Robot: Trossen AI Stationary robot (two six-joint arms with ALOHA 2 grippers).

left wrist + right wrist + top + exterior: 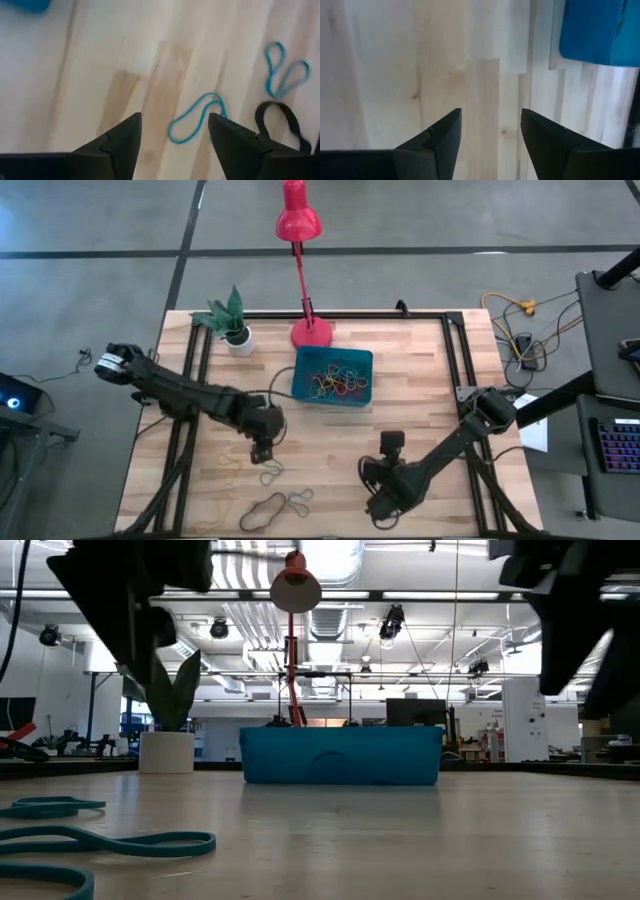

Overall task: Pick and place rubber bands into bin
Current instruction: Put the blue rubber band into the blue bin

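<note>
Over the front-left part of the desk (pixel 420 380), your left end effector (pixel 262 452) hung with its fingers apart and nothing between them, just above a blue rubber band (pixel 194 119). More loose rubber bands (pixel 275 504) lay nearer the front edge. Your right end effector (pixel 383 505) waited front-right, fingers spread, empty. Toward the back, the bin (pixel 303 376) sat holding a tangle of coloured bands.
</note>
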